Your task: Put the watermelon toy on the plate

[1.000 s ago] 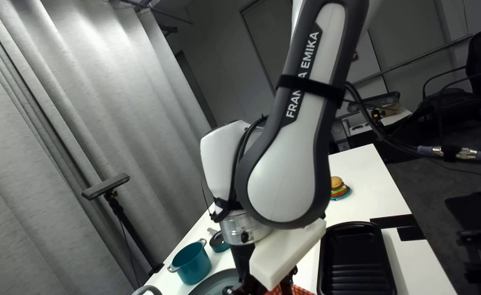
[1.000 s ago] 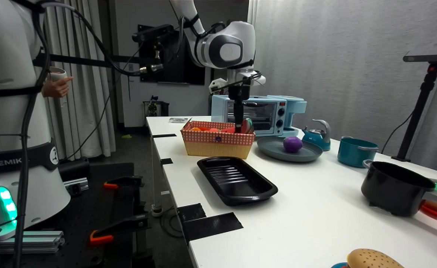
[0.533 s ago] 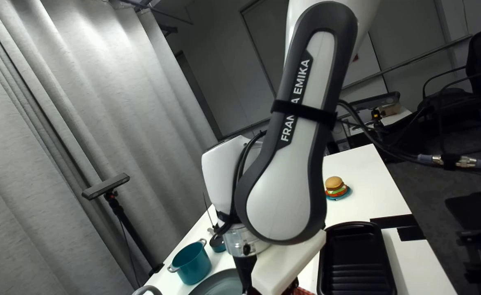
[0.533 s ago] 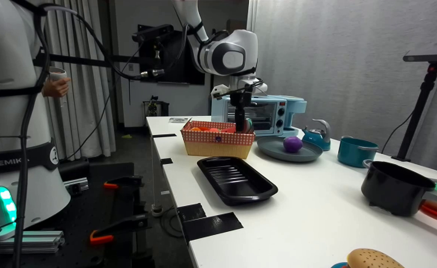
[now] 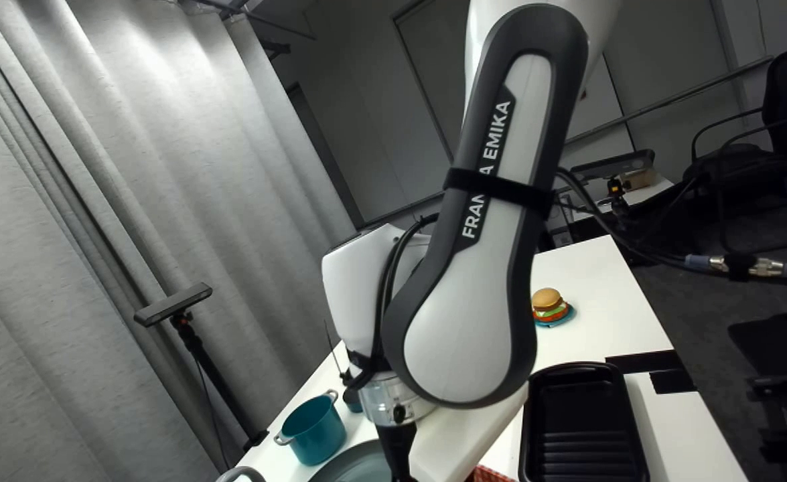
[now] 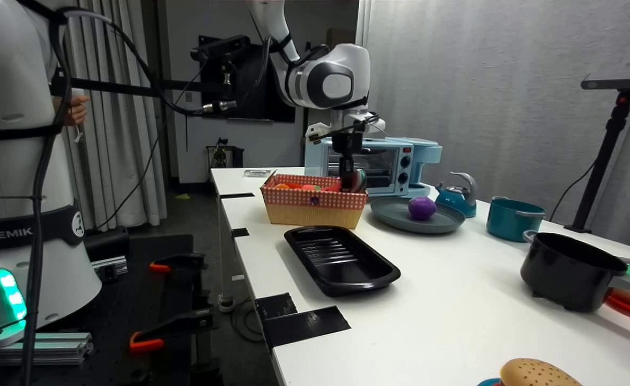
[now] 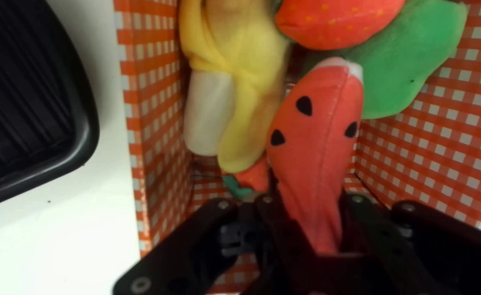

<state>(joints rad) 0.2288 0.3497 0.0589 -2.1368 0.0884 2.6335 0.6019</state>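
Note:
The watermelon toy (image 7: 318, 131), a soft red wedge with black seeds, lies in the checked basket (image 6: 315, 212). My gripper (image 7: 315, 237) reaches down into that basket, and its two fingers pinch the toy's near end, where the cloth puckers between them. In an exterior view the gripper (image 6: 347, 182) is partly behind the basket's rim, and the toy's green rind (image 6: 361, 178) shows beside it. The wide grey-green plate (image 6: 387, 214) stands right beside the basket with a purple toy (image 6: 422, 208) on it. Another exterior view shows just part of the plate (image 5: 356, 465).
A banana toy (image 7: 248, 82), a strawberry toy (image 7: 338, 20) and a green toy (image 7: 412, 61) share the basket. Nearby are a black baking tray (image 6: 341, 262), a blue toaster oven (image 6: 368, 161), a teal kettle (image 6: 458, 198), a teal pot (image 6: 514, 221) and a black pot (image 6: 572, 273).
The arm has come down further into the basket, mostly in the first half second, and is nearly still since. The jaws have drawn together on the watermelon toy. Plate and basket have not moved.

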